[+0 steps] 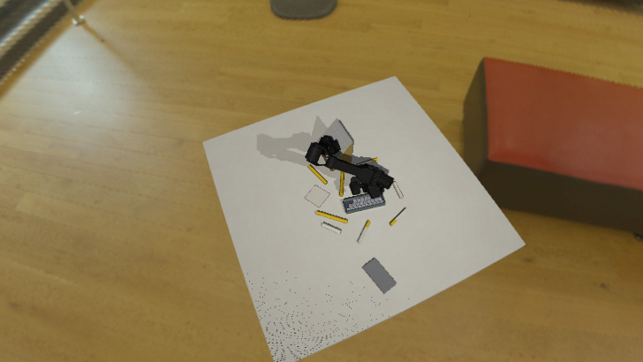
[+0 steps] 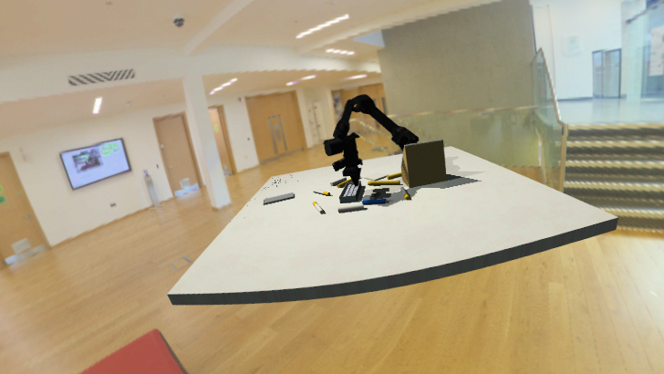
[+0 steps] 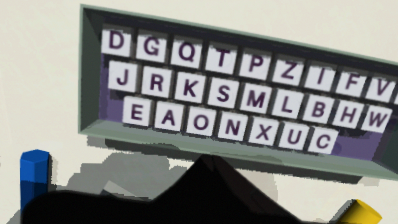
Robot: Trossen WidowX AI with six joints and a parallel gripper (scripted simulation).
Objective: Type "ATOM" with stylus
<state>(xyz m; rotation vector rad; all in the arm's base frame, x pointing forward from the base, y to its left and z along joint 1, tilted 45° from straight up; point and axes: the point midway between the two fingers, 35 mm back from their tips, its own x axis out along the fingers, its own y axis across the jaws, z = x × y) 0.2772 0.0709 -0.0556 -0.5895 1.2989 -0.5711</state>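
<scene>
The keyboard (image 1: 355, 205) (image 2: 348, 198) (image 3: 90, 65) is a shallow green-grey tray with white letter keys. Its A key (image 3: 168, 117), T key (image 3: 221, 58), O key (image 3: 201, 121) and M key (image 3: 255, 100) show in the wrist view. My gripper (image 3: 210, 157) (image 2: 355, 181) is shut with nothing seen between the fingers; its tips appear at the tray's near rim, below the O and N keys. Their height is unclear. A blue stick (image 2: 375, 202) (image 3: 34, 167) lies beside the keyboard. Which stick is the stylus, I cannot tell.
Around the keyboard lie yellow sticks (image 1: 331, 215), a white stick (image 1: 397, 189), a white-and-yellow pen (image 1: 363, 231) and a black-and-yellow pen (image 1: 397, 215). A grey block (image 1: 379, 275) (image 2: 278, 198) lies farther off. A brown wedge-shaped box (image 2: 425, 163) stands by the arm's base.
</scene>
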